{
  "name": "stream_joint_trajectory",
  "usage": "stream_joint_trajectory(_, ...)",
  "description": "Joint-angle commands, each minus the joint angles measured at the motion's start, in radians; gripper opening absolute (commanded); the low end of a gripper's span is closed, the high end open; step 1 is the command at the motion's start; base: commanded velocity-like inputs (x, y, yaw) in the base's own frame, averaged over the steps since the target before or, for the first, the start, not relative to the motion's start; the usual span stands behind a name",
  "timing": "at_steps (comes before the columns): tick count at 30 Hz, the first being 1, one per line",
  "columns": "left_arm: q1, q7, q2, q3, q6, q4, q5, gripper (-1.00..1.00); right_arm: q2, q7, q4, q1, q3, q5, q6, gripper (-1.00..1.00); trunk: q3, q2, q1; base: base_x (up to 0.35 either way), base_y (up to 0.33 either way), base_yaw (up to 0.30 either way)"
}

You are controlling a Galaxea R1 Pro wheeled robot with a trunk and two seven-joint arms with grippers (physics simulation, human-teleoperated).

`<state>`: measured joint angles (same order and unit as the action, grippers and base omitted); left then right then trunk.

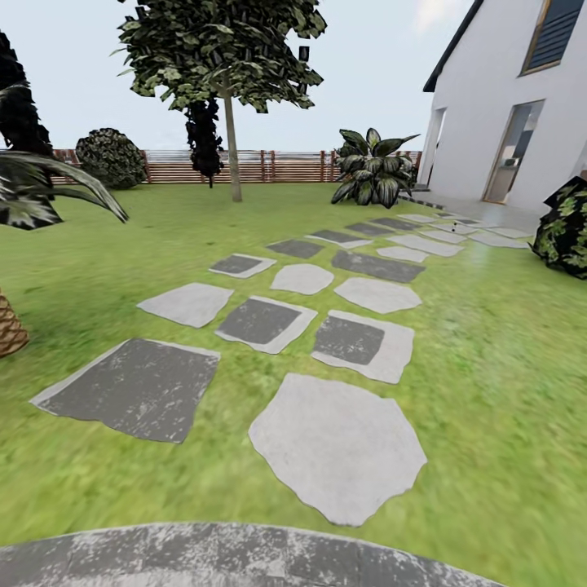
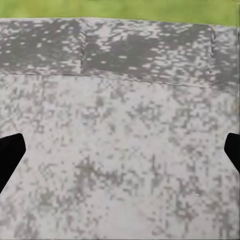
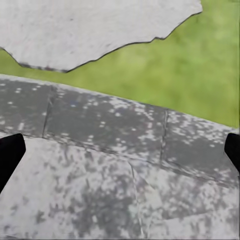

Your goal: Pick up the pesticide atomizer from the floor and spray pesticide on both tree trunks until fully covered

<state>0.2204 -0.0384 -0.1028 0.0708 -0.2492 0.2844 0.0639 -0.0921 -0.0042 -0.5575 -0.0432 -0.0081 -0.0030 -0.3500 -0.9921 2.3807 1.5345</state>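
The garden lawn (image 1: 497, 367) spreads ahead, closed at the back by the brown slatted fence (image 1: 285, 166). The pesticide atomizer, the pesticide and the two thick-trunked trees are out of view. My left gripper (image 2: 120, 155) is open, its dark fingertips (image 2: 10, 155) far apart over mottled grey paving (image 2: 125, 125), with nothing between them. My right gripper (image 3: 120, 155) is also open and empty, above the paving edge (image 3: 110, 120) where it meets grass (image 3: 200, 75).
Grey stepping stones (image 1: 338, 444) run across the lawn towards a white house (image 1: 522, 98) at the right. A slim-trunked, dark-crowned tree (image 1: 232, 155) stands by the fence, with a round bush (image 1: 110, 157), a broad-leaved plant (image 1: 375, 169), a palm (image 1: 10, 326) at the left and a bush (image 1: 567, 228) at the right.
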Motion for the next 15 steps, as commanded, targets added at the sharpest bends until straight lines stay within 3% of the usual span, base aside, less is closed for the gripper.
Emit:
stream_joint_trajectory(1, 0.000, 0.000, 0.000, 0.000, -0.003, -0.001, 0.007, 1.00, 0.000, 0.000, 0.001, -0.001, -0.001, 0.000, -0.003, 1.00, -0.001, 0.000, 0.000, 0.326, -0.115, 0.000)
stream_joint_trajectory(15, 0.000, 0.000, 0.000, 0.000, -0.004, -0.001, 0.007, 1.00, 0.000, 0.000, 0.001, -0.001, -0.001, 0.000, -0.004, 1.00, -0.001, 0.000, 0.000, 0.326, -0.115, 0.000)
